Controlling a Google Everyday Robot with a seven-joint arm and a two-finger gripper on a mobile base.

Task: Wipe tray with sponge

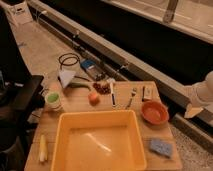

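Note:
The yellow-orange tray (99,140) fills the front middle of the wooden table (75,102), and its floor shows a pale glossy streak. To its right, by the table's front right corner, the small blue sponge (161,147) lies flat. My gripper (194,109) hangs at the right edge of the camera view on a white arm, beyond the table's right side, above and to the right of the sponge. It touches nothing, stands open and holds nothing.
A red-orange bowl (154,111) sits just behind the sponge. Behind the tray are a fork (131,97), another utensil (113,94), an orange fruit (93,98), dark berries (102,88) and a green cup (53,99). A yellow item (42,148) lies left of the tray. A cable loop (69,60) and blue-grey device (89,65) lie on the floor behind.

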